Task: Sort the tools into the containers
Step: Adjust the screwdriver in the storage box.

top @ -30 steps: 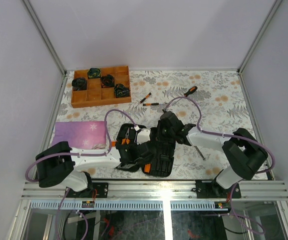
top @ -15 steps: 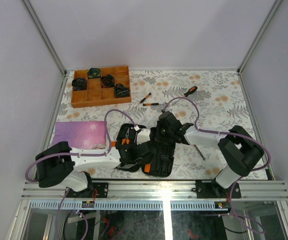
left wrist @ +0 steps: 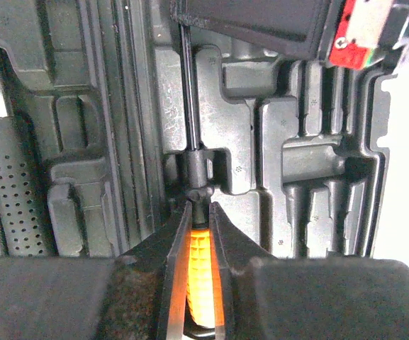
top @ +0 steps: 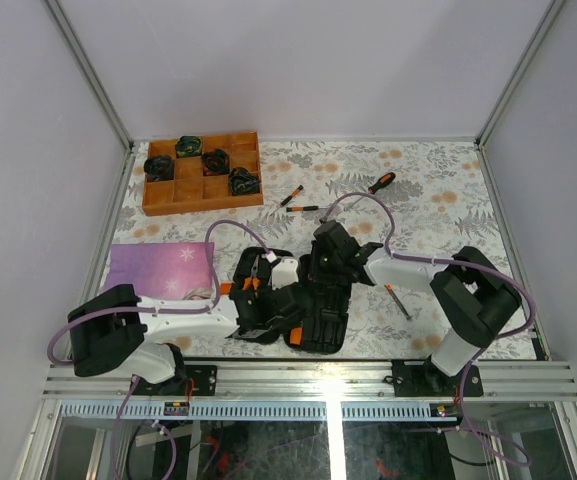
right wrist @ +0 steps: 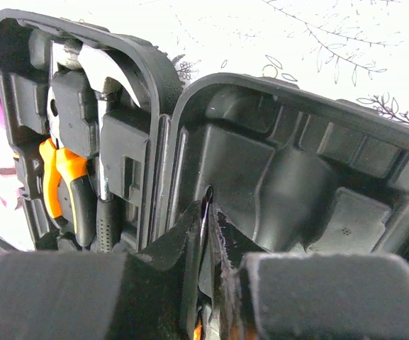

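The open black case [top: 313, 318] lies at the near middle of the table. My left gripper [left wrist: 199, 212] is shut on a screwdriver's orange handle [left wrist: 198, 269]. Its black shaft [left wrist: 188, 92] runs along a moulded slot [left wrist: 211, 163] of the case. My right gripper [right wrist: 208, 205] hangs over the case's inner wall [right wrist: 296, 177], shut on that thin shaft. Orange-handled pliers [right wrist: 52, 184] and a hammer [right wrist: 105, 219] sit in the other half. In the top view the left gripper [top: 268, 292] and right gripper [top: 326, 265] nearly meet over the case.
Three screwdrivers [top: 290, 196] [top: 303, 208] [top: 382, 183] lie loose at the far middle, and another [top: 398, 300] lies under the right forearm. A brown wooden tray [top: 200, 190] stands at the far left. A purple cloth [top: 158, 268] lies left of the case.
The right arm's elbow has swung a little left and away, uncovering the screwdriver beneath the forearm. Both grippers stay shut over the case.
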`<state>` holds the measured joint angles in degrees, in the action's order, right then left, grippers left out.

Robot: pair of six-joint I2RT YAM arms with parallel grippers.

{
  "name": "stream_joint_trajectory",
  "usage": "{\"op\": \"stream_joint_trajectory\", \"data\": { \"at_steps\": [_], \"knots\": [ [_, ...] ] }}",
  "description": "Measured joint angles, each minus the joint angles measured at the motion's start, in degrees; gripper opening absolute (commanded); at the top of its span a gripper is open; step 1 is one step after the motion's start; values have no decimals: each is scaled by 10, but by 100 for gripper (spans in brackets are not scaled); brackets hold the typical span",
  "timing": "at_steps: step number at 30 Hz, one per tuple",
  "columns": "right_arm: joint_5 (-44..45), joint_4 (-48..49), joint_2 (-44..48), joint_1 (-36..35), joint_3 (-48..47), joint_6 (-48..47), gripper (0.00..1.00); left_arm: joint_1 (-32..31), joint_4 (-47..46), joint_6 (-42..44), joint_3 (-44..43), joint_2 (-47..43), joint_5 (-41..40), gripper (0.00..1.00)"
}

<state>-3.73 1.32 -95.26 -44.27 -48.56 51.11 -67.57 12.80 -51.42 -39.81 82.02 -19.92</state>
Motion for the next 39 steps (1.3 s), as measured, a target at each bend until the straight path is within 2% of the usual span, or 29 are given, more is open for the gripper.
{"op": "stream_joint_trajectory", "data": {
  "at_steps": [12, 17, 21, 25, 32, 39],
  "knots": [
    [20, -82, -28, -7, -58, -33, 8, 0, -40, -15, 37, -26, 0, 12],
    [21, -105, -40, -8, -78, -44, 6, 0, -38, -19, 36, -26, 0, 7],
    [21, -121, -50, -10, -94, -55, 1, 0, -20, -28, 20, -11, -4, 2],
    [22, -125, -57, -11, -101, -63, 0, 0, -7, -37, 8, 2, -6, 0],
    [21, -137, -86, -12, -118, -76, 0, 1, 40, -40, -35, 38, -9, 0],
    [16, -203, -127, -12, -179, -101, 0, 1, 61, -33, -53, 54, -11, 0]
  ]
}}
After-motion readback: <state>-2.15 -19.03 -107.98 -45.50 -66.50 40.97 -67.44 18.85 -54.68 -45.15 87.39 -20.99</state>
